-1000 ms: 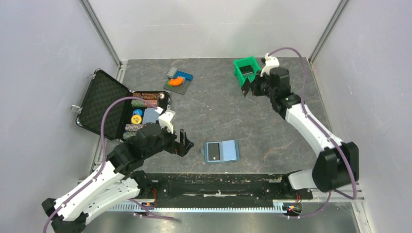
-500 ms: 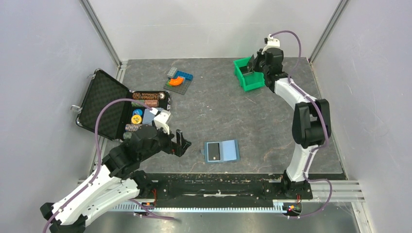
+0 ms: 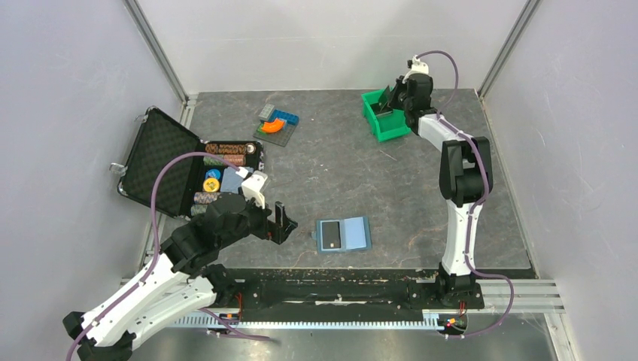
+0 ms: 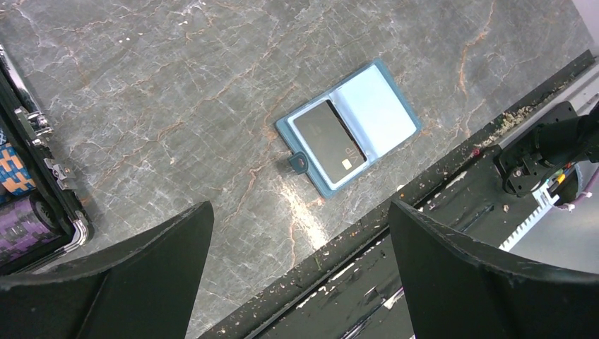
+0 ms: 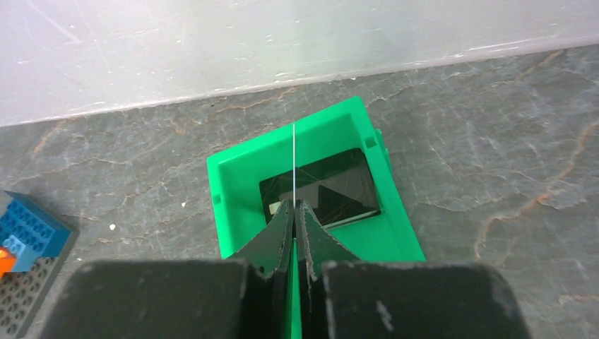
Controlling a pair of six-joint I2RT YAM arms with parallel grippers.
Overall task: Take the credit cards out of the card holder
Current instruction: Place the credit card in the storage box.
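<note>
Card holder (image 3: pixel 353 233): teal-blue, open flat at near centre, black credit card (image 4: pixel 330 140) on its left half. Left gripper (image 3: pixel 280 223): spread wide, just left of it. Right gripper (image 5: pixel 294 212): pinches an edge-on card (image 5: pixel 293 162) above the far green bin (image 5: pixel 233 212) holding another card (image 5: pixel 339 187). Surface: dark marbled table (image 3: pixel 338 165); pale walls (image 3: pixel 338 37).

Three credit cards (image 4: pixel 329 140) showing: one in the single card holder (image 4: pixel 374 106), near centre; a second card (image 5: pixel 319 188) flat in the one green bin (image 5: pixel 236 219), far right; a third card (image 3: pixel 387 98) edge-on above it.

Card holder (image 3: pixel 344 234) lies front-centre; a card (image 5: pixel 339 185), apparently, lies in the bin (image 5: pixel 239 219) behind-right.
</note>
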